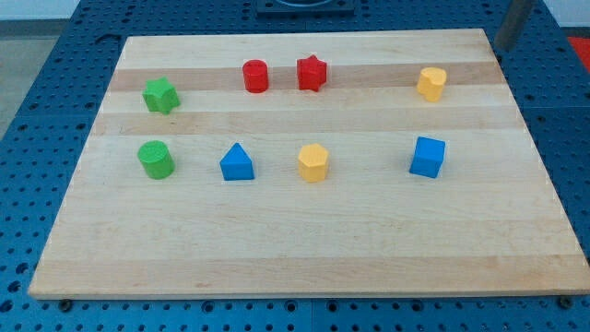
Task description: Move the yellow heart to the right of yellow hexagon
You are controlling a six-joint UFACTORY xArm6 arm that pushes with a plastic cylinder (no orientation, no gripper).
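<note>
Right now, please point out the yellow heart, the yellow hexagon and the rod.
yellow heart (431,83): camera view, its top face.
yellow hexagon (313,161): camera view, its top face.
rod (513,23): camera view, its shaft; my tip cannot be made out.

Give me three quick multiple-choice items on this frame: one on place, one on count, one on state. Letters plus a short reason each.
1. Where does the yellow heart sit?
A. Near the view's top right
B. At the view's bottom left
C. Between the two green blocks

2. How many blue blocks are on the board?
A. One
B. Two
C. Three

3. How does my tip stand relative to the yellow heart?
A. Pressed against it
B. Resting on top of it
C. Not touching it

Answers:
1 A: it lies in the upper row, far to the right of the red star.
2 B: a blue triangle and a blue cube, no others.
3 C: the rod shows only at the view's top right corner, off the board's edge, apart from the heart; the tip's very end is hard to make out.
</note>
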